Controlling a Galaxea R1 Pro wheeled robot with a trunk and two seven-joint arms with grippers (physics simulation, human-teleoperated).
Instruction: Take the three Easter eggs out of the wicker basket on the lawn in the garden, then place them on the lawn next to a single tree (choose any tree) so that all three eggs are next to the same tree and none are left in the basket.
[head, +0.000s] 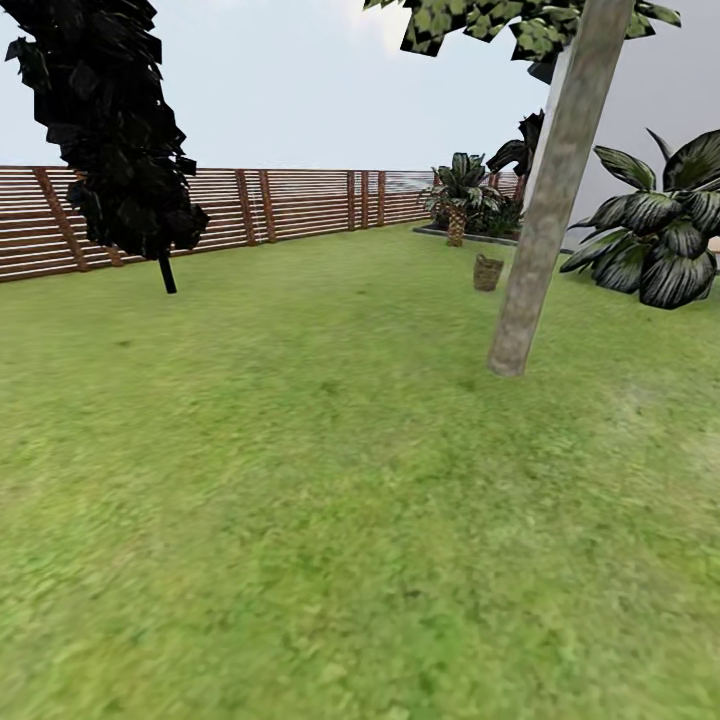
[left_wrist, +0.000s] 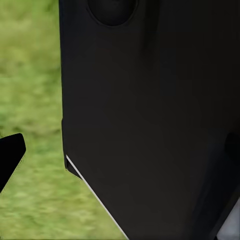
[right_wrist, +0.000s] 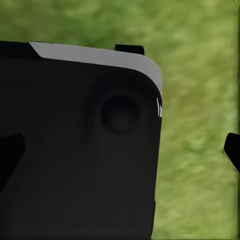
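The wicker basket (head: 488, 272) stands small and far off on the lawn (head: 300, 500), just left of the pale trunk of the tree (head: 545, 220). At this distance the Easter eggs are hidden inside the basket. In the left wrist view my left gripper (left_wrist: 120, 150) is open in front of a black part of the robot's body (left_wrist: 150, 110), with one dark fingertip (left_wrist: 10, 156) over grass. The right gripper (right_wrist: 120, 152) is open too, fingertips (right_wrist: 232, 150) wide apart and nothing between them.
A wooden slat fence (head: 250, 205) bounds the garden at the back. A dark cypress-like tree (head: 120, 130) stands at the left. Short palms (head: 460, 195) and a broad-leaved bush (head: 665, 235) flank the trunk, with a pale wall (head: 660, 90) behind.
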